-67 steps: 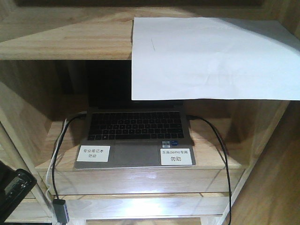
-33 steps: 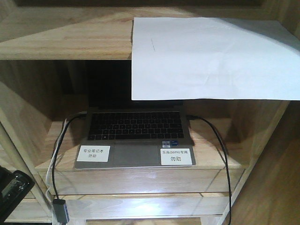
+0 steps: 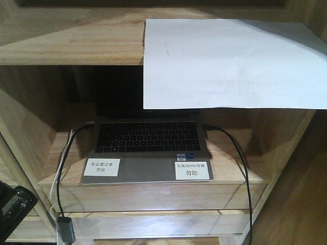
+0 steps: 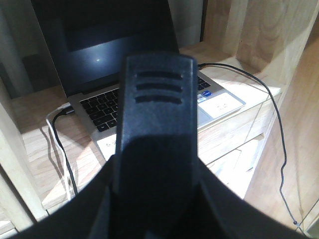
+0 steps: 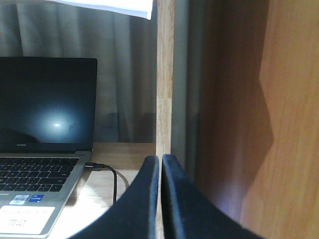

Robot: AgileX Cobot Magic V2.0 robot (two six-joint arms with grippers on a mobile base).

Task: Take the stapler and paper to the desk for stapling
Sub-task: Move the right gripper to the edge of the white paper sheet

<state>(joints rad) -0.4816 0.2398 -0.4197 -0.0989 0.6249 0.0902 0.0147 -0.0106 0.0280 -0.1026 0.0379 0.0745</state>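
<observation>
Reach phase: paper overhangs the shelf above the laptop, stapler in hand. Your right end effector is pinched together, empty; left end effector, holding the stapler. Next: open up, take the overhanging edge.

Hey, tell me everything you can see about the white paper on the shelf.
The paper is a plain white rectangular sheet, slightly creased, with a faint short mark near its upper left. It lies flat on the upper wooden shelf. Its front part overhangs the shelf edge and hangs in front of the laptop screen below. Nothing rests on it.
</observation>
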